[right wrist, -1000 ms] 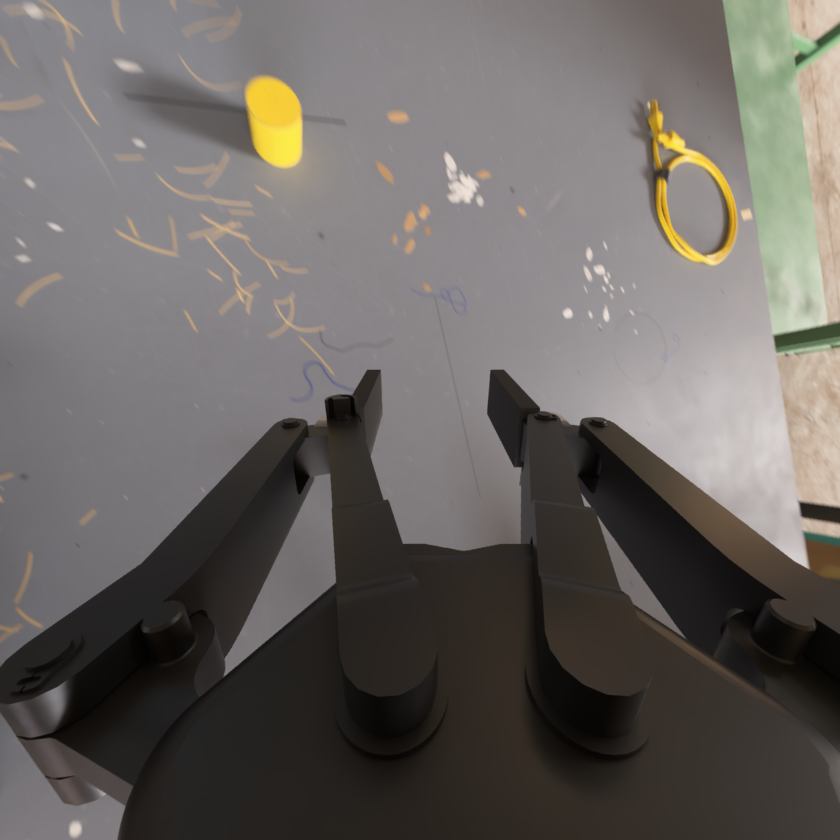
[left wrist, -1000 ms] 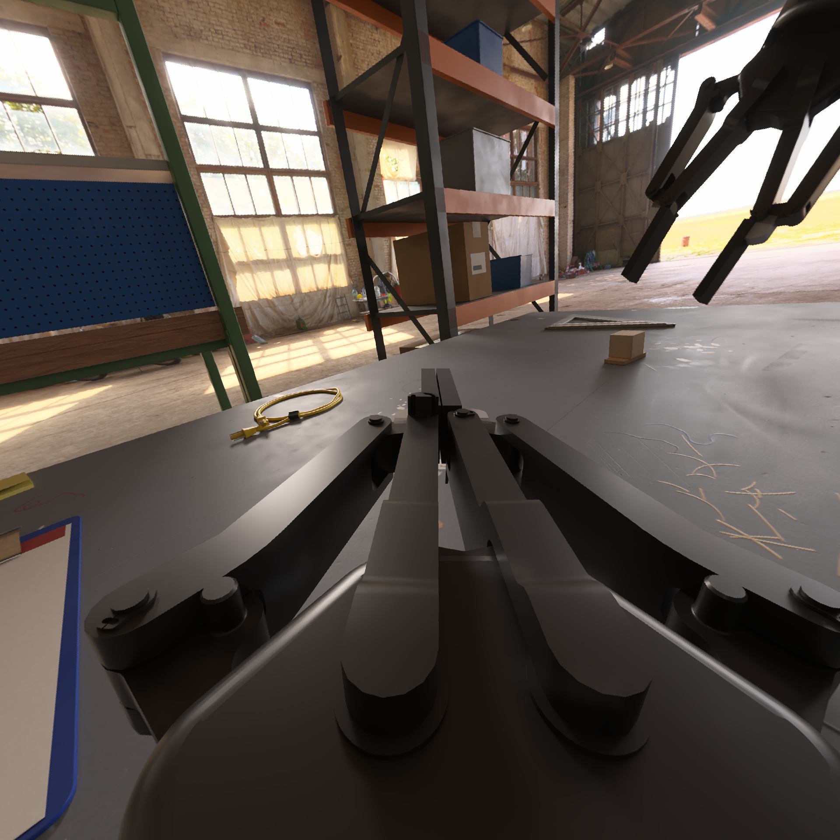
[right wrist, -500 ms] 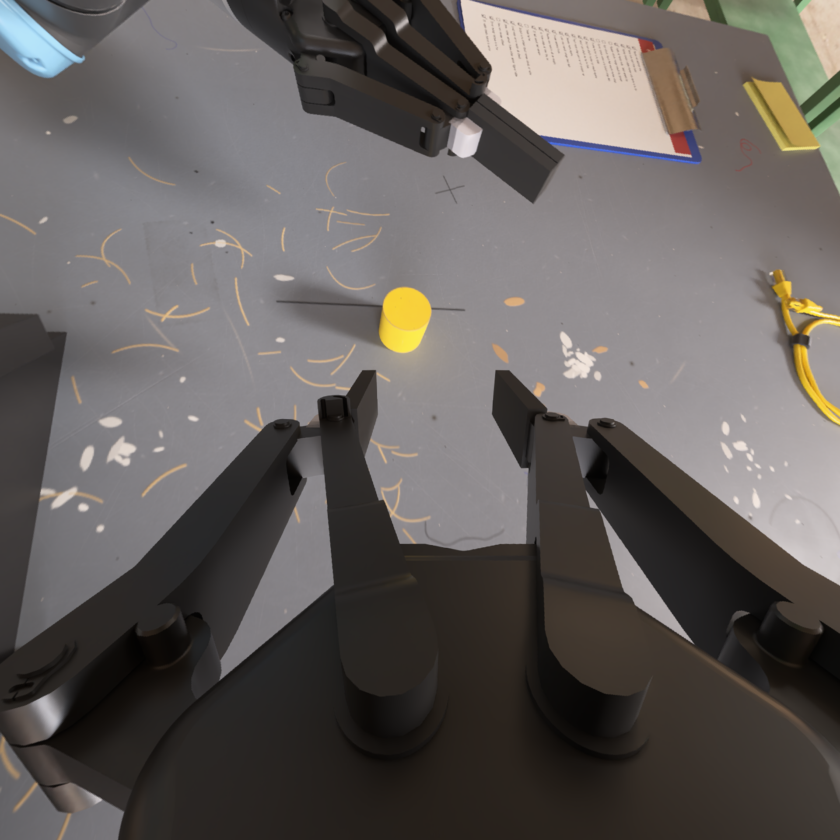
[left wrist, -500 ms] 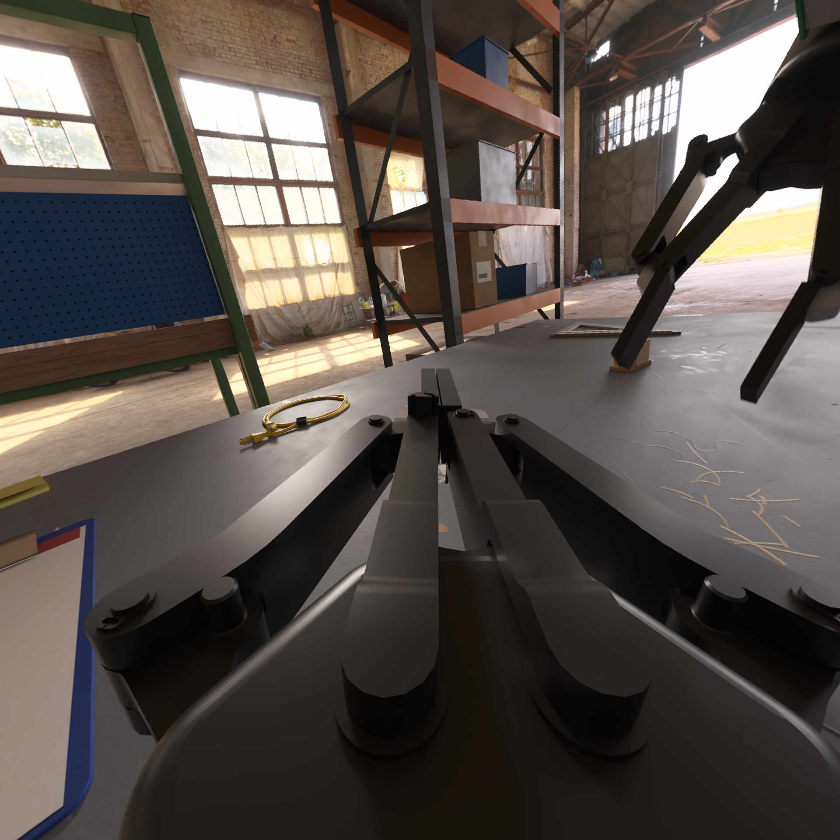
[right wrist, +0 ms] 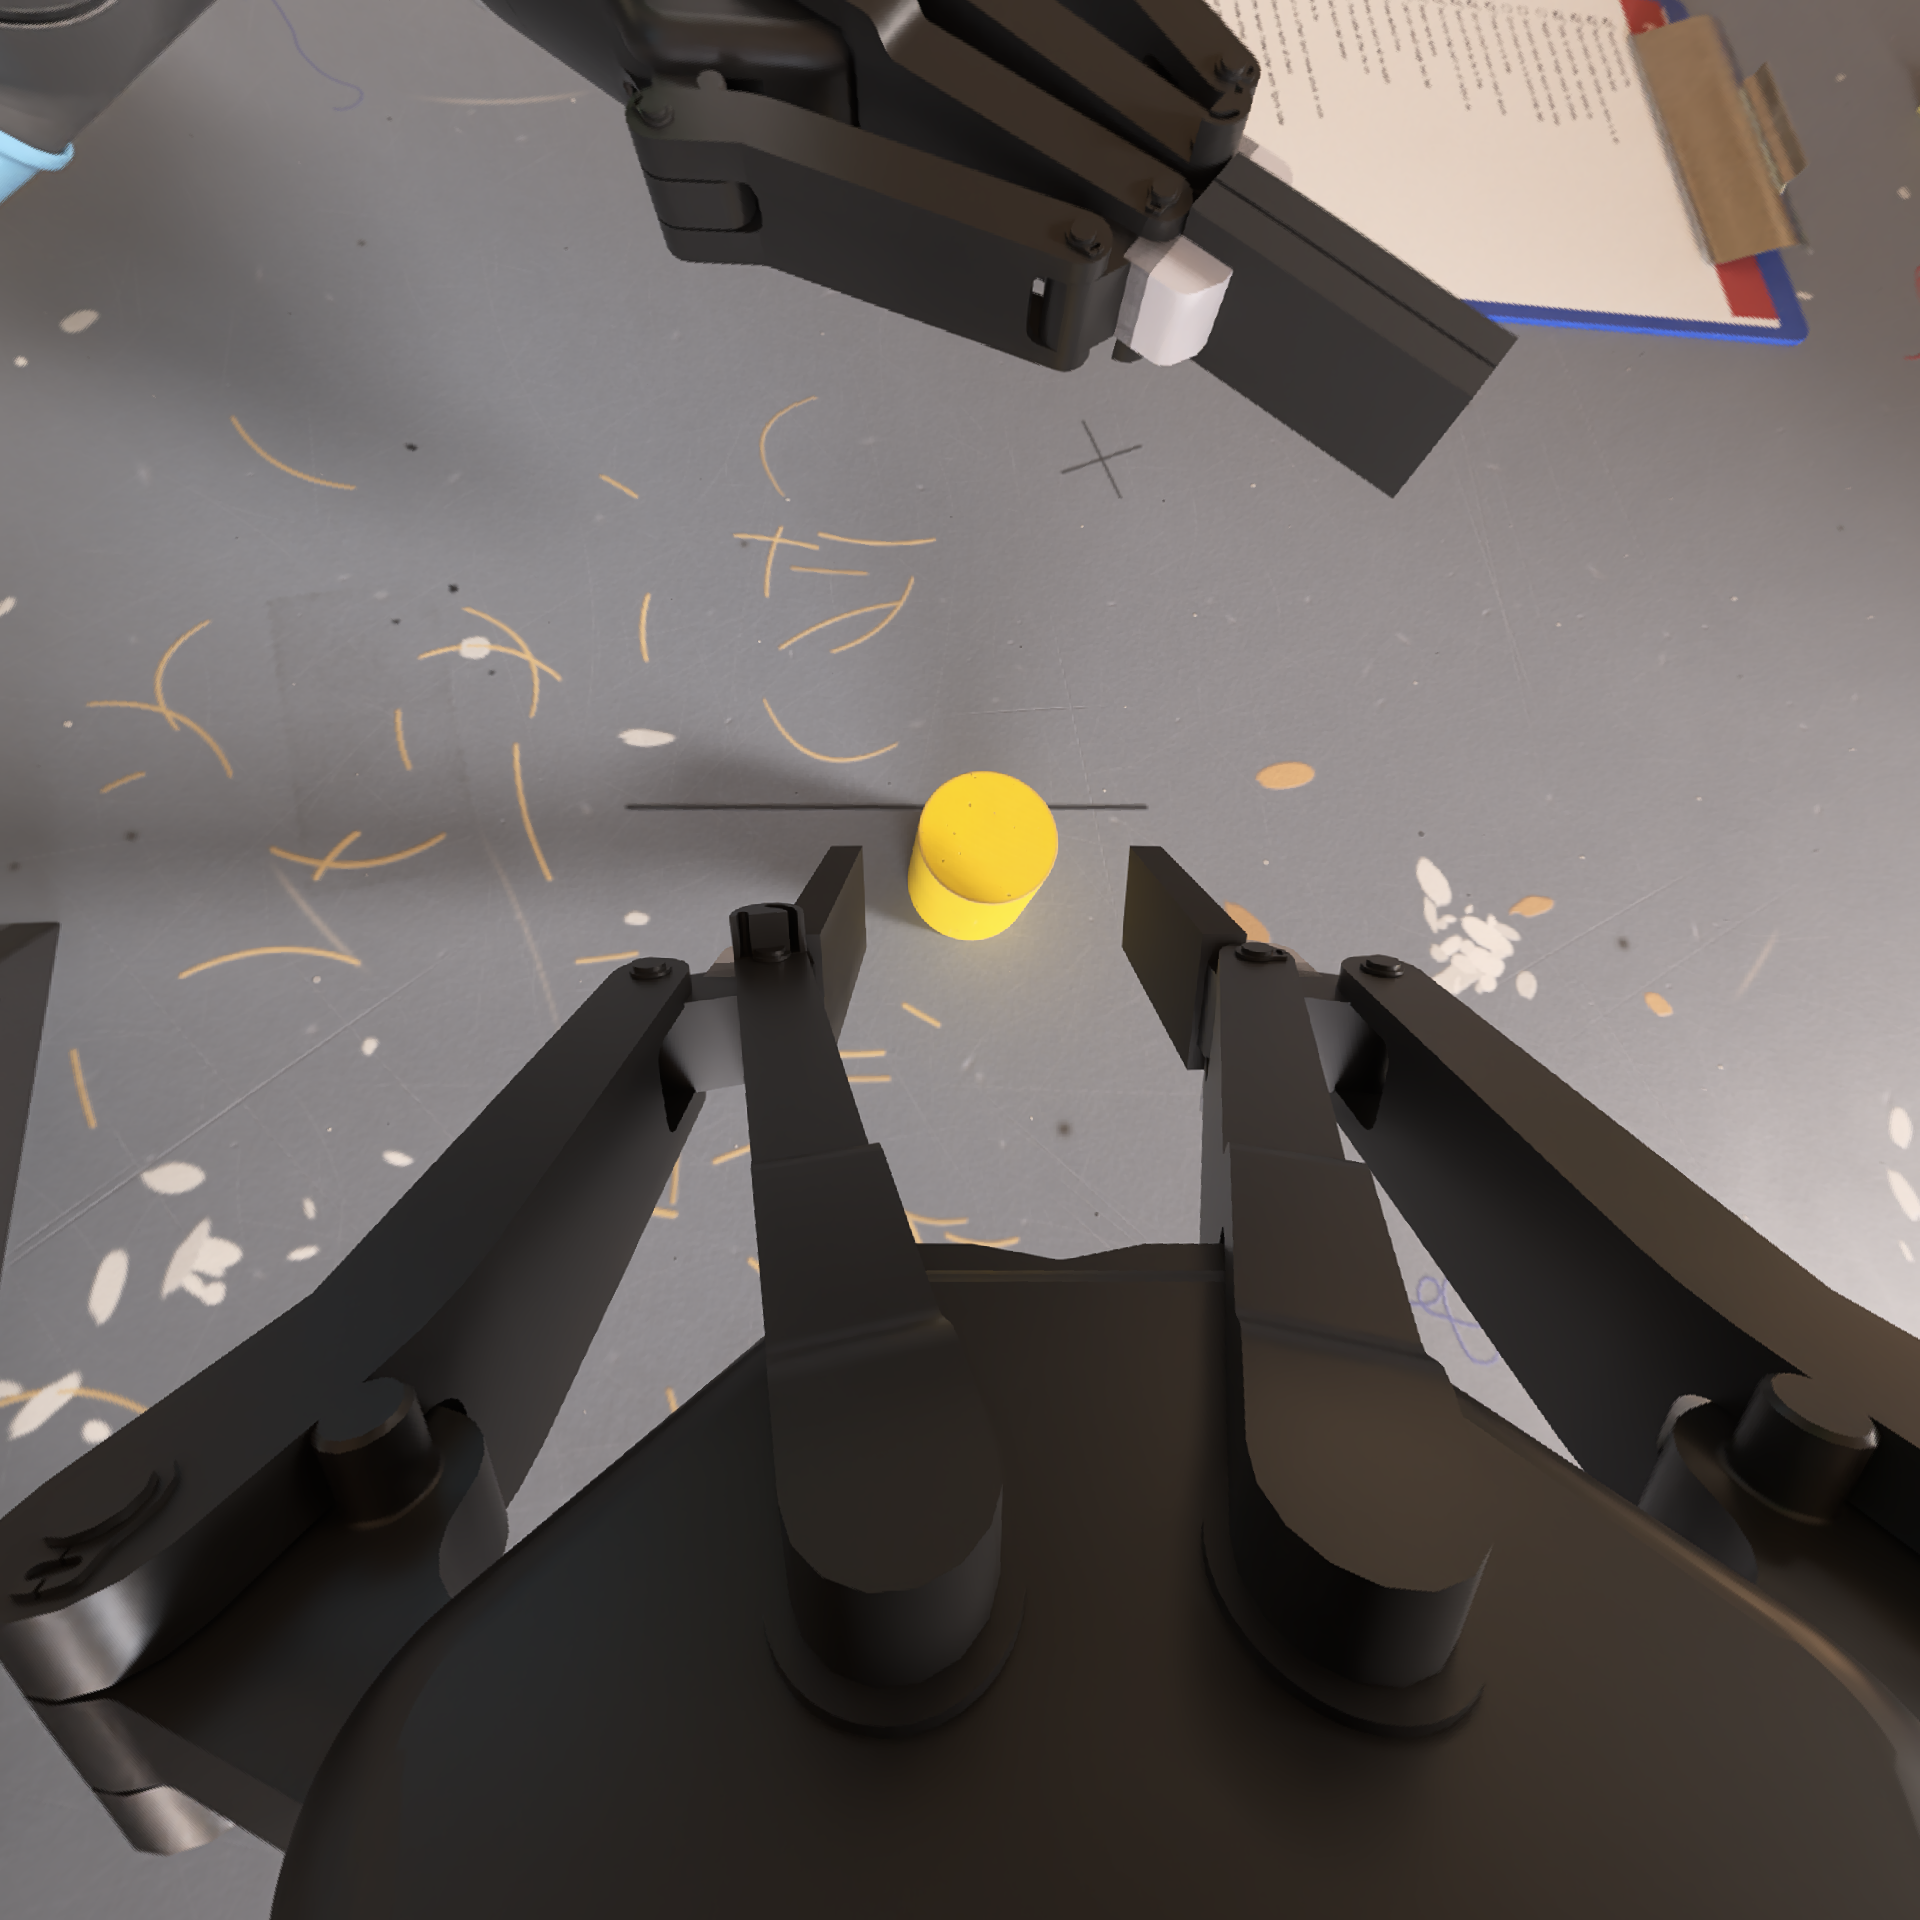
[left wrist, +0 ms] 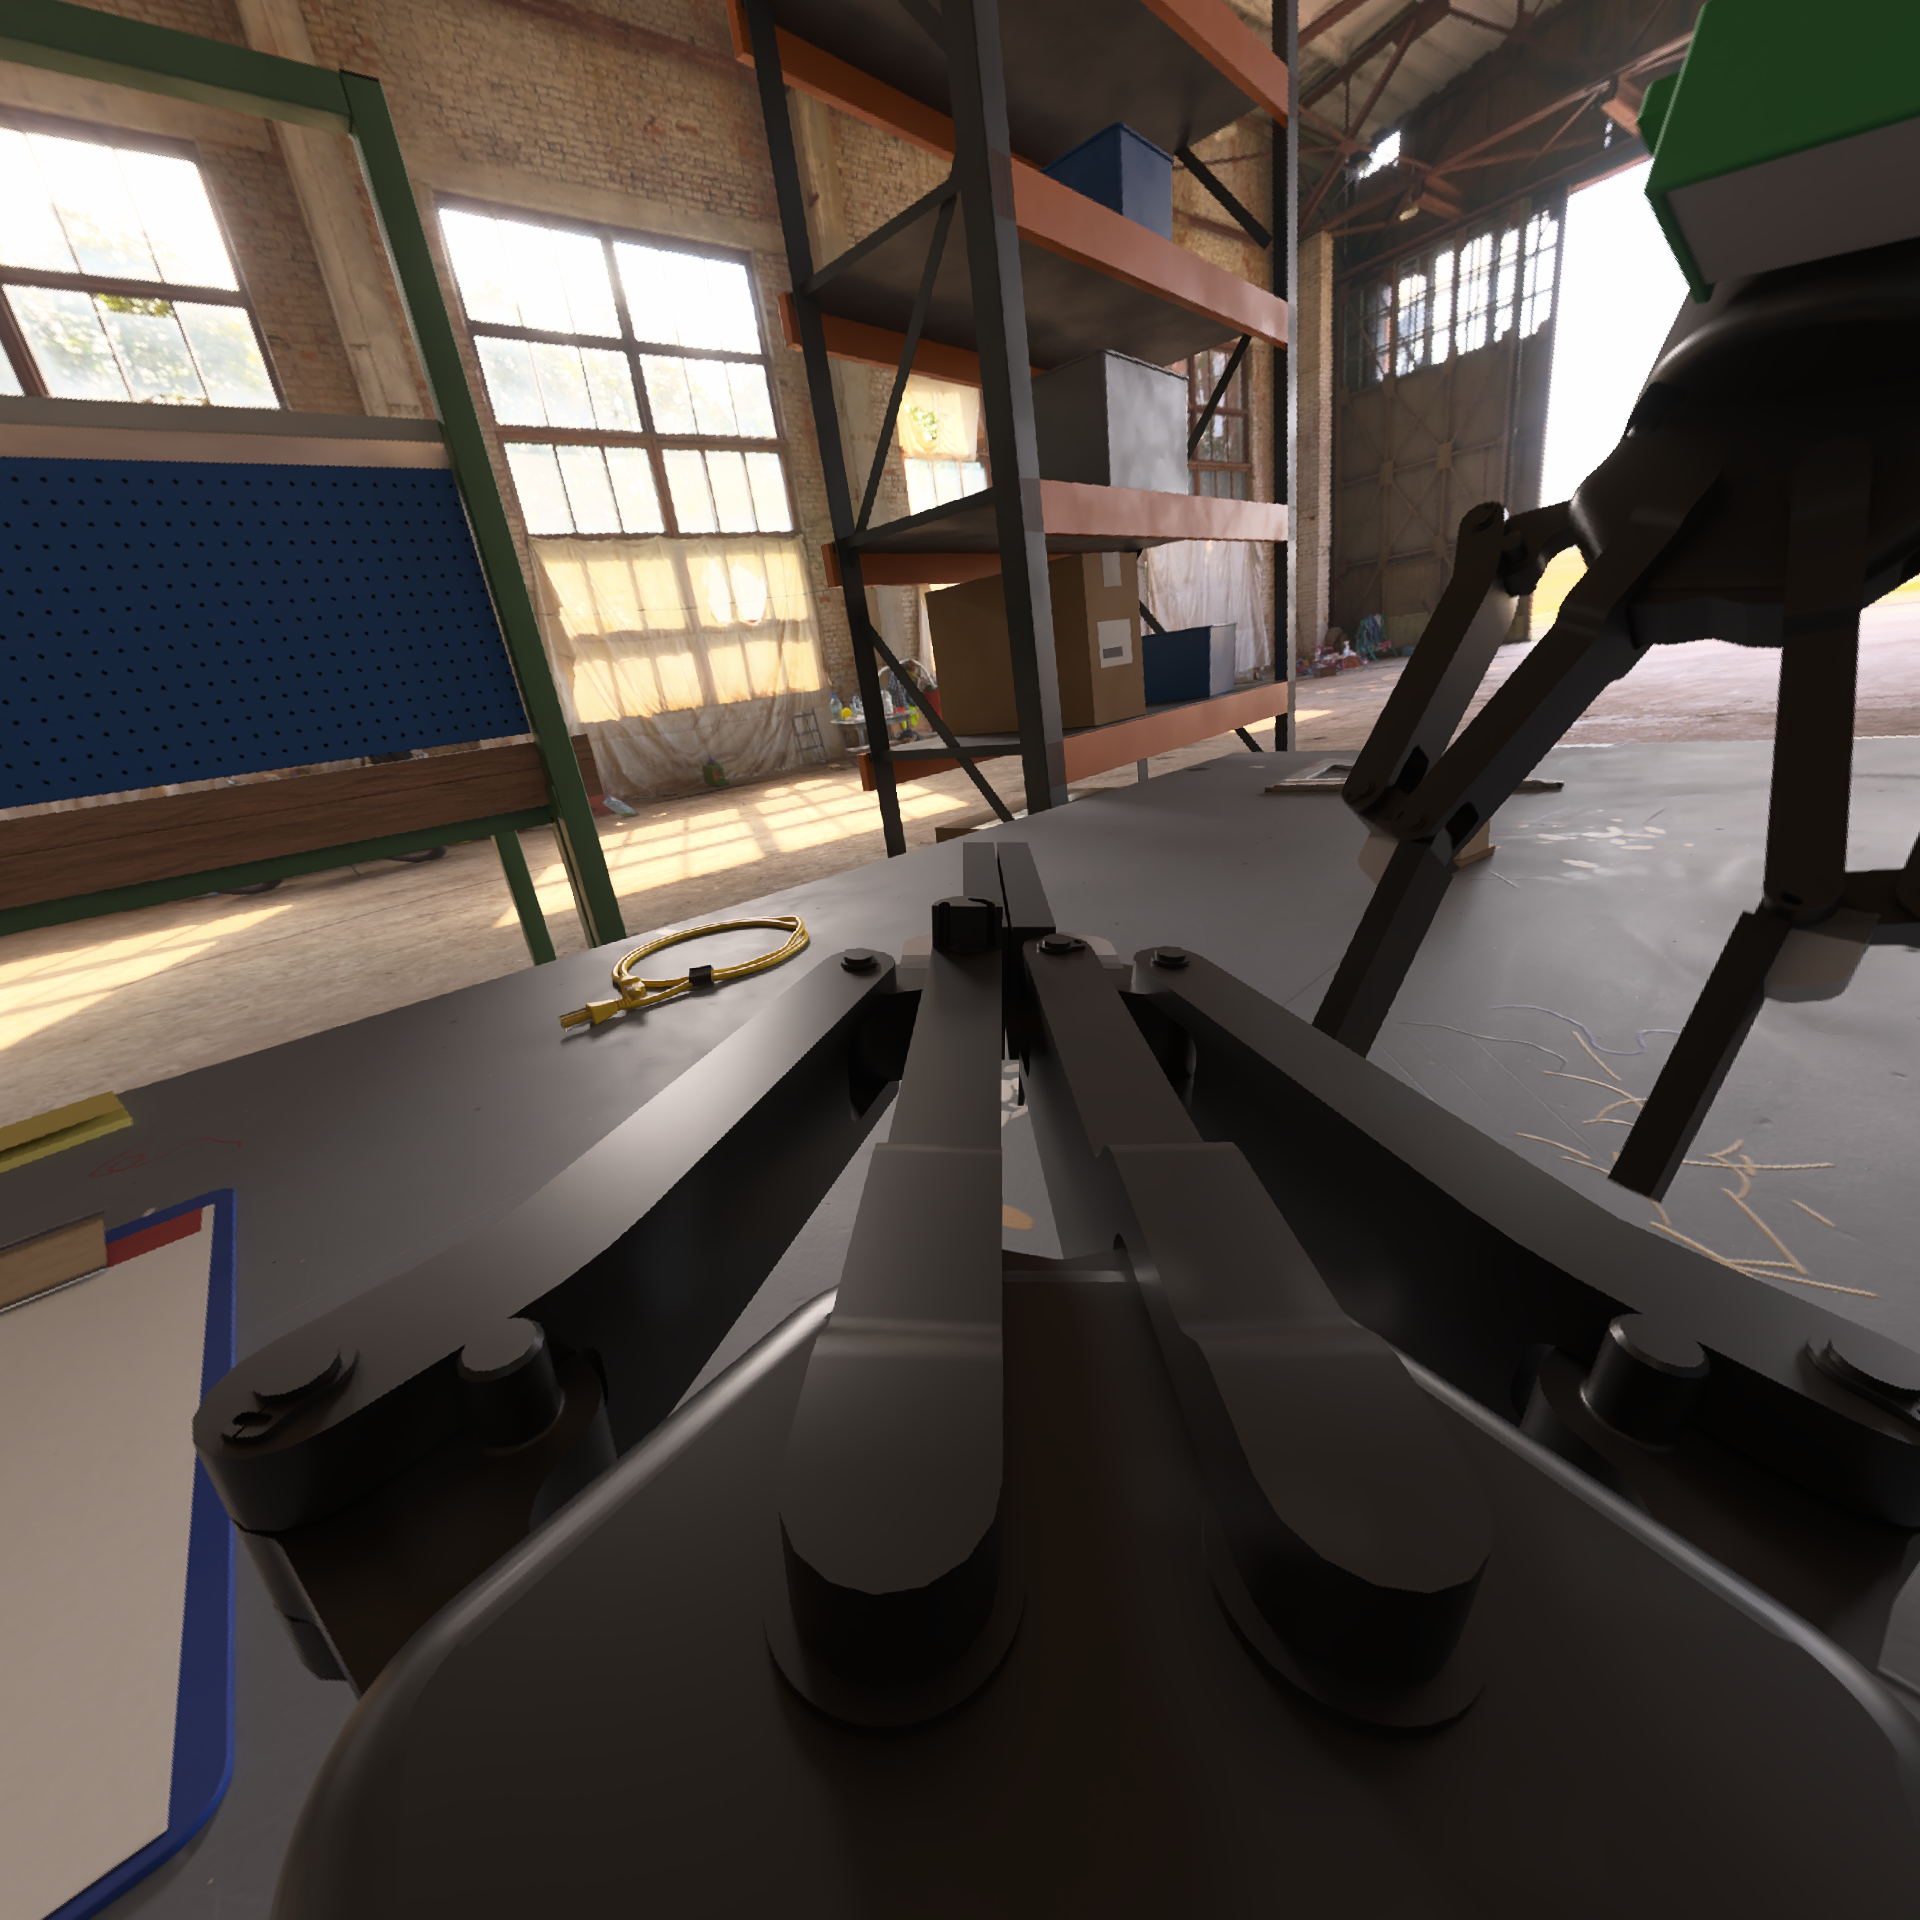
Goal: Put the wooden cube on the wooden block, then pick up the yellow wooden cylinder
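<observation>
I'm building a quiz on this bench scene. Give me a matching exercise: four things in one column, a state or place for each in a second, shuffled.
1. left gripper
2. right gripper
3. yellow cylinder
4. clipboard

A. stands upright on the table
B. open
C. lies behind the left gripper in the right wrist view
D. shut, empty

Pairs: 1-D, 2-B, 3-A, 4-C

Yellow cylinder, black gripper, blue-edged clipboard, grey table.
</observation>
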### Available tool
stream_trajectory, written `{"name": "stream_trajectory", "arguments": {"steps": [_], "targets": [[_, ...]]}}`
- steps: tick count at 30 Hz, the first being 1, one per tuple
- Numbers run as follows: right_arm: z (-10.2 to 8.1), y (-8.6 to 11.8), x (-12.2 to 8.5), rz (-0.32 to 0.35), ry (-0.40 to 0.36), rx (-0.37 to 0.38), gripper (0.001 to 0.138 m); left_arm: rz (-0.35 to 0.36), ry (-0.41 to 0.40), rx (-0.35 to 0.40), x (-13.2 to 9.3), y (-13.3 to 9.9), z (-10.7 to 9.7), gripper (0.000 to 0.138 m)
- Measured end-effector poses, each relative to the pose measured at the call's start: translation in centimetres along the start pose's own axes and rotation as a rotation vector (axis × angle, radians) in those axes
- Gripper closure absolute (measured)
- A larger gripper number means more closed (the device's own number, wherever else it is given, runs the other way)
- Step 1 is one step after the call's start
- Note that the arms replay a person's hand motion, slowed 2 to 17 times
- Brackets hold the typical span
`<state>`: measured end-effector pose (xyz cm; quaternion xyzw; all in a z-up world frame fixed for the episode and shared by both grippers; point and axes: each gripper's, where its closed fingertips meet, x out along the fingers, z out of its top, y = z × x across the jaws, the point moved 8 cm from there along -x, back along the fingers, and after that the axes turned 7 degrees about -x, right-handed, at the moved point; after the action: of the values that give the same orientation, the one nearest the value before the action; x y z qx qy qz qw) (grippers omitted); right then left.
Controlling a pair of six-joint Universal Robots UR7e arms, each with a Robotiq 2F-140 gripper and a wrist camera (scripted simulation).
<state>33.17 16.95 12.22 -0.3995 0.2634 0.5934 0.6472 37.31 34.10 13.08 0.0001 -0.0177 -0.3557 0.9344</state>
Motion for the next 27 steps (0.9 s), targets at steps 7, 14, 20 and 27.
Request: {"name": "stream_trajectory", "arguments": {"steps": [7,14,20,27], "targets": [[0.5,-0.1,1.7,0.025,0.012,0.022,0.074,0.004,-0.007,-0.005,-0.1,0.1,0.1,0.138],[0.9,-0.1,3.1,0.028,0.028,0.02,0.075,0.003,-0.014,-0.015,-0.2,0.2,0.2,0.138],[0.9,-0.1,4.1,0.039,0.054,0.012,0.079,0.002,-0.015,-0.018,-0.2,0.2,0.2,0.138],[0.7,-0.1,4.7,0.065,0.067,0.007,0.097,0.002,-0.016,-0.019,-0.2,0.2,0.2,0.138]]}}
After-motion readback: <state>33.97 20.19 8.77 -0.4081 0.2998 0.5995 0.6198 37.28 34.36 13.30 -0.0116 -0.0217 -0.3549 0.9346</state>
